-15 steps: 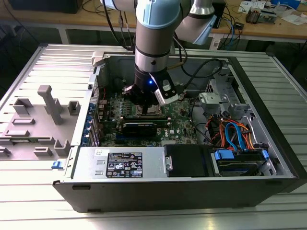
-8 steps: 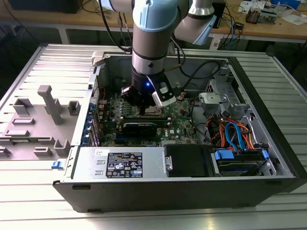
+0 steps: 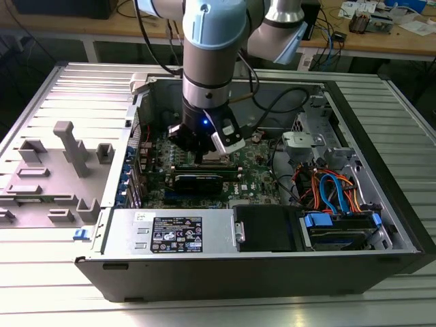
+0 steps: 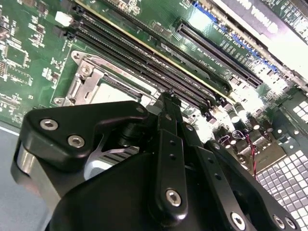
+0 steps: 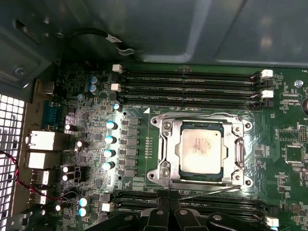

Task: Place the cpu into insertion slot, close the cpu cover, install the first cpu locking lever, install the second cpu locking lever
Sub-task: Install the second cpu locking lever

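Little legible text on any surface.

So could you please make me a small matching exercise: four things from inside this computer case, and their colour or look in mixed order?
Things:
1. cpu
2. memory slots
3. hand
4. drive cables

Looks:
A. blue and orange
B. long and black, with white clips at the ends
C. silvery and square
D. black, made of bolted links

Pairs: 1-C, 2-B, 3-D, 4-A
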{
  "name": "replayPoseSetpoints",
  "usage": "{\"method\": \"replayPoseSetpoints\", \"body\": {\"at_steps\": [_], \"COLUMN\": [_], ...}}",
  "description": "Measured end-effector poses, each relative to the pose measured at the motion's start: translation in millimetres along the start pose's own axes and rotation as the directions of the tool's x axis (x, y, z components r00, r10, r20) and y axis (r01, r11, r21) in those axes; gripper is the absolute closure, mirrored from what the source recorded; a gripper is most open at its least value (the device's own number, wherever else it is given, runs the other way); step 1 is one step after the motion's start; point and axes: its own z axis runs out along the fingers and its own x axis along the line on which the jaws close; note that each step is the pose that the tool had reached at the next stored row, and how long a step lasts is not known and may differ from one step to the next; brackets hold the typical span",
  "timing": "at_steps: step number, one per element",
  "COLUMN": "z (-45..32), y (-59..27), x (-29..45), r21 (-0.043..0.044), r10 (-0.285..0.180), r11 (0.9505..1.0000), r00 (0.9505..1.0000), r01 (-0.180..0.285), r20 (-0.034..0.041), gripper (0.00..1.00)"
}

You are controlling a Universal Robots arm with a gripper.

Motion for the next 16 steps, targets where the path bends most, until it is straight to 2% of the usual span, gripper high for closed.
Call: {"method": "replayPoseSetpoints", "body": {"at_steps": [4,16], "z": [3.0,2.9], "y": [-0.3,-1.9], "x": [2.0,2.1], "r21": [-0.0031,-0.0063], "r10": [-0.003,-0.003], "r11": [1.0000,1.0000], "r00": [1.0000,1.0000], "r01": [0.003,0.003], "r20": [-0.0003,-0.0003], "gripper": [0.89,0.89]}}
